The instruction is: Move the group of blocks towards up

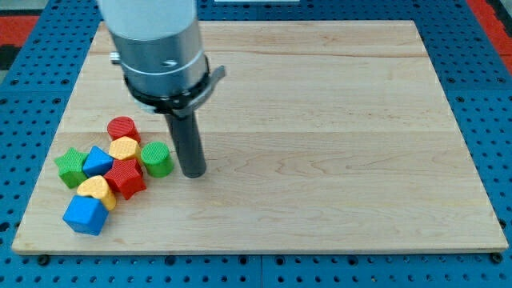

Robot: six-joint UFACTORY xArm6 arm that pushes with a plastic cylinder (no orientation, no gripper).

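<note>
The wooden worktop (pixel 320 120) fills most of the frame, lying on a blue perforated base (pixel 480 48). The arm's grey cylindrical body (pixel 156 40) comes down from the upper left of the frame and ends in a straight dark rod. There are no jaws on this arm, so nothing is held; the rod simply stands on the board.

My tip (pixel 194 172) rests on the worktop in the left half of the frame, a little below mid-height. It sits just to the right of the green cylinder (pixel 158 159), with a narrow gap between them as far as can be made out.

The group of blocks is clustered in the lower left of the frame. At the top of the cluster is a red cylinder (pixel 123 128). Just below it, touching, is a yellow block (pixel 124 149) whose shape looks hexagonal. The green cylinder lies to the right of that yellow block. Left of the yellow block is a small blue block (pixel 98 162), and further left, at the cluster's left edge, a green star-shaped block (pixel 70 166). Below the yellow block sits a red block (pixel 126 178), angular in outline. Lower left of it is a second yellow block (pixel 97 191), and at the bottom of the cluster a blue cube (pixel 85 214), close to the worktop's lower edge.
</note>
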